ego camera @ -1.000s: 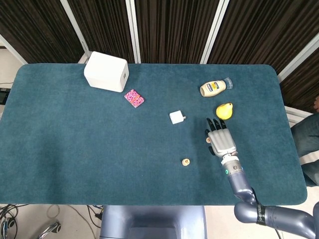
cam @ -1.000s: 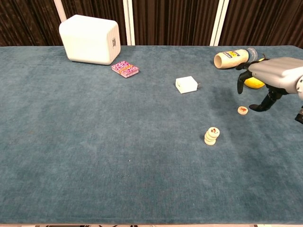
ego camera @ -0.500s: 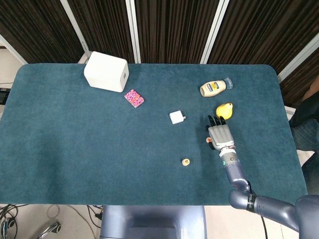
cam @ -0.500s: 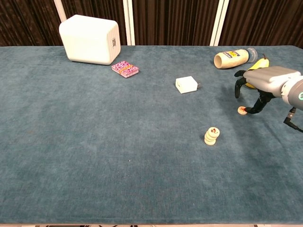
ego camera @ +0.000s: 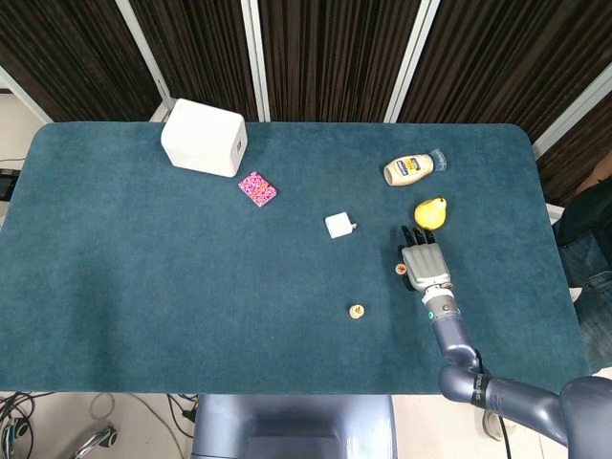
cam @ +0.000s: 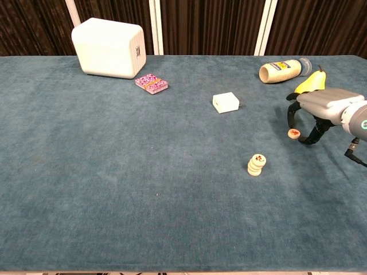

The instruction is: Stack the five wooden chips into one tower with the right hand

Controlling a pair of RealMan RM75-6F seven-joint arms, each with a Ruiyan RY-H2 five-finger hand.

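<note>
A short leaning stack of wooden chips stands on the blue cloth; in the head view the stack shows as one disc from above. One loose chip lies flat to its right, and in the head view this chip peeks out at the hand's left edge. My right hand hovers palm down just over that chip, its fingers curved down on either side of it and holding nothing. From above, the right hand leaves most of the chip in view. My left hand is out of both views.
A yellow pear and a lying mayonnaise bottle sit just beyond the right hand. A white charger cube lies left of it. Far back left are a pink packet and a white box.
The right hand has come down and shifted slightly, bringing its curved fingers close around the loose chip. The chip and the stack have not moved.
</note>
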